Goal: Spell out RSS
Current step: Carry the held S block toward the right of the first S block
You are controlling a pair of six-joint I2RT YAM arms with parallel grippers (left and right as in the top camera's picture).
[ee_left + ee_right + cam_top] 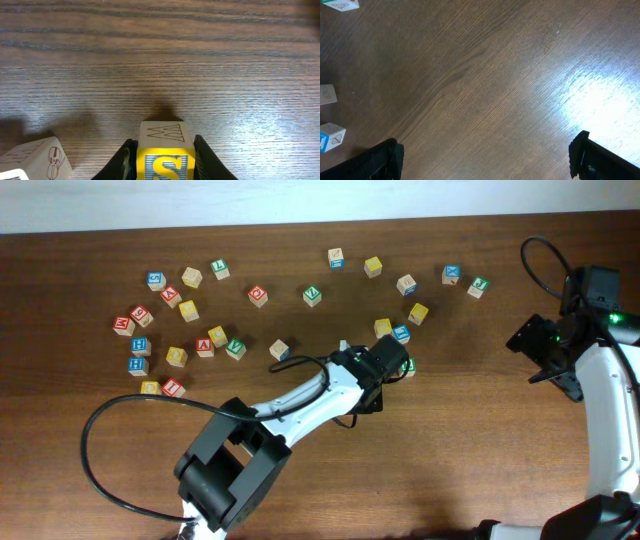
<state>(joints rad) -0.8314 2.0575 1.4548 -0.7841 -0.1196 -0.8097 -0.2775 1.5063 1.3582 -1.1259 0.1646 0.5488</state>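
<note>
One small wooden cube [166,145] — yellow face, yellow S on a blue panel; bare top shows an outlined W or M. It is clamped between the left gripper [165,165] fingers, over the dark wooden table [160,60]. Right gripper [485,162] — spread wide, empty.

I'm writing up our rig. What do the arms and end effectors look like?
Left arm and right arm: white links, black joints, loose black cables. A green light glows on the right one. End effector fingers are black.
</note>
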